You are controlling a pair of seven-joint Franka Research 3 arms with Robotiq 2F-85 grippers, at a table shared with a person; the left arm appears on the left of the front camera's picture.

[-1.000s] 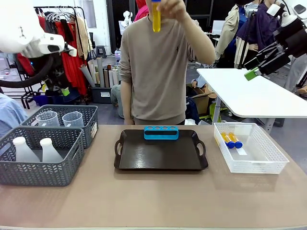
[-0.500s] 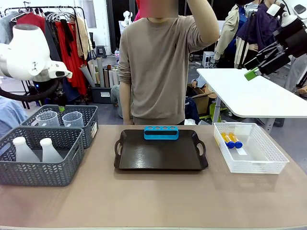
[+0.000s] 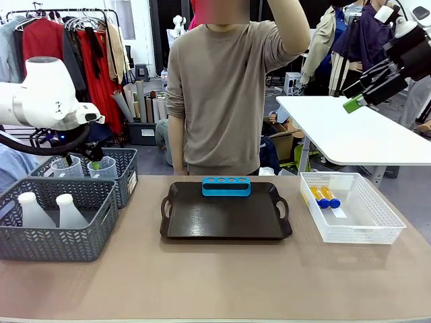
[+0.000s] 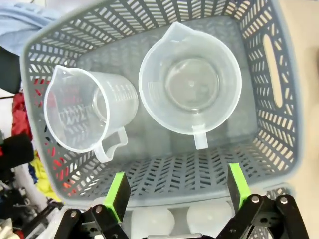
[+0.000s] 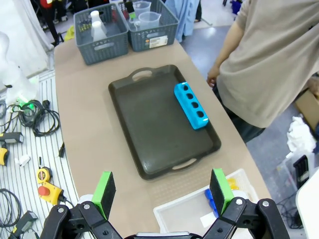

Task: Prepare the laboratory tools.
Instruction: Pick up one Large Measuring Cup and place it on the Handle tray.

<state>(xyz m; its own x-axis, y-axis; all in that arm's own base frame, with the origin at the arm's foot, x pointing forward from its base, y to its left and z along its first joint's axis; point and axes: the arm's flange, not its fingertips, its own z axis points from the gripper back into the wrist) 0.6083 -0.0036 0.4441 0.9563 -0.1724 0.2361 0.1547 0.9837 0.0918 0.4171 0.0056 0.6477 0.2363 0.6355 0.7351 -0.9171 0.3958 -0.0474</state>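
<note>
Hovering wide-splayed, left end effector (image 4: 178, 186) over the grey basket (image 4: 290, 109) with two beakers (image 4: 189, 84), seemingly touching neither; right end effector (image 5: 162, 185) spread too, up high.

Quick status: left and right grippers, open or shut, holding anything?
Left gripper: open, empty, above the grey basket that holds the beakers.
Right gripper: open, empty, high over the table.

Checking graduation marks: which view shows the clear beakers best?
The left wrist view: it looks down into both beakers, close, with graduation marks visible on one. The front view shows their upper parts over the basket wall; the right wrist view shows them small and distant.
</note>
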